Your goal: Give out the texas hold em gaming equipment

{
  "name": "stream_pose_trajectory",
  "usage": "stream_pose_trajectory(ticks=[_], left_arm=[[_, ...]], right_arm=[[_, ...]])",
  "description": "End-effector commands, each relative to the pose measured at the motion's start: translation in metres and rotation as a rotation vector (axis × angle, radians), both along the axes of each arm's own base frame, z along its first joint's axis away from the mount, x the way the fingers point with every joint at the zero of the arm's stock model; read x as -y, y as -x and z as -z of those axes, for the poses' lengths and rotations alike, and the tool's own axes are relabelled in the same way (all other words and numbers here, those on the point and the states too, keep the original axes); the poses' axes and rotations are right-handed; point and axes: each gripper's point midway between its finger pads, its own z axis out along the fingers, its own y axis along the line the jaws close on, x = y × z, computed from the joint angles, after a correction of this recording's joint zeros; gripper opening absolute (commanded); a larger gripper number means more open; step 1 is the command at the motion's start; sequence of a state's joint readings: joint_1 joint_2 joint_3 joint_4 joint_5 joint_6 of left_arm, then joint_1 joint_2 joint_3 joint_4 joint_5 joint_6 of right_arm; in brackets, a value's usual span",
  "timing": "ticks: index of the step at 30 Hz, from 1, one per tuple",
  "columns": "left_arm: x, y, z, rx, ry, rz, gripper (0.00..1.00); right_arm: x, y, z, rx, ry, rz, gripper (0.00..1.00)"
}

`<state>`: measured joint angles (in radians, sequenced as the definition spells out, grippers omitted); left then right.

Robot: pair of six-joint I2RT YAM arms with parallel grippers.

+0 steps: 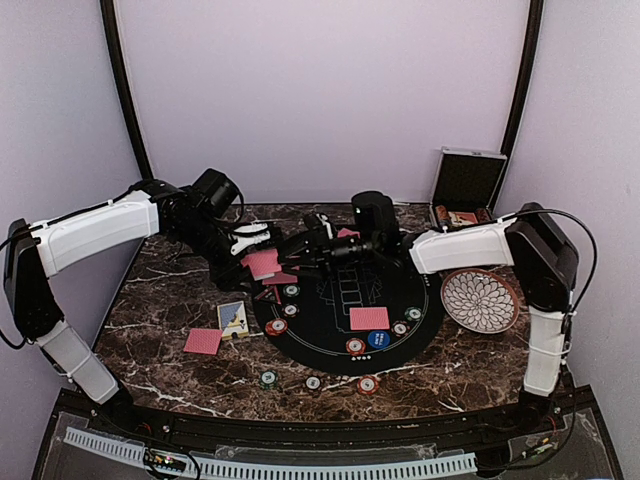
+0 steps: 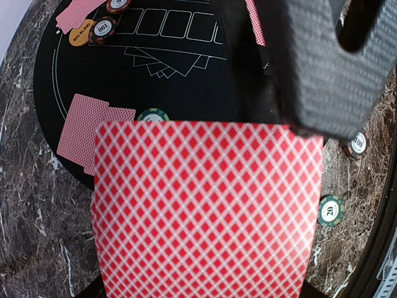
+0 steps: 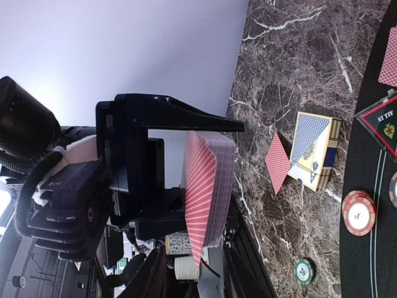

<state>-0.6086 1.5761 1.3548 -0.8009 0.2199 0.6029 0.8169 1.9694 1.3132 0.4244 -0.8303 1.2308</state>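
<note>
We see a dark brown marble table (image 1: 160, 290) veined in white, set against pale lavender walls (image 1: 320, 100), and on it a round black mat (image 1: 325, 322) printed with a white ring and a row of white card outlines. A yellow and blue card box (image 1: 232, 318) lies flat on the marble just beside the mat's left edge. On the right a round white patterned plate (image 1: 481, 300) sits just off the mat's rim, and behind it, at the far right corner, a silver-edged black case (image 1: 468, 180) stands open with its lid upright.
</note>
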Motion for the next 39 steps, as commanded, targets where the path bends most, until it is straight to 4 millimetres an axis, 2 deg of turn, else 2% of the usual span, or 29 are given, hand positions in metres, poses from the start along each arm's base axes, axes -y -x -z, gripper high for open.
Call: stream_pose_trajectory(ticks=[1, 6, 14, 22, 30, 39], left_arm=[[-0.001, 0.000, -0.008, 0.021, 0.017, 0.008, 0.00], [-0.001, 0.001, -0.008, 0.021, 0.018, 0.006, 0.00], [-0.002, 0.001, -0.005, 0.019, 0.012, 0.006, 0.00], [-0.003, 0.000, -0.005, 0.021, 0.006, 0.001, 0.00], [-0.004, 0.001, -0.004, 0.022, 0.001, 0.002, 0.00], [-0.007, 0.002, -0.001, 0.021, -0.006, 0.001, 0.00]], right_arm=[[-0.010, 0.002, -0.007, 0.031, -0.028, -0.031, 0.28], [-0.016, 0.004, -0.010, 0.032, -0.037, -0.042, 0.23], [-0.020, 0.007, -0.015, 0.028, -0.057, -0.055, 0.06], [-0.015, 0.006, -0.015, 0.019, -0.061, -0.047, 0.00], [0.017, -0.003, -0.016, 0.023, -0.051, 0.018, 0.00], [0.068, 0.009, -0.002, -0.006, -0.002, 0.085, 0.00]])
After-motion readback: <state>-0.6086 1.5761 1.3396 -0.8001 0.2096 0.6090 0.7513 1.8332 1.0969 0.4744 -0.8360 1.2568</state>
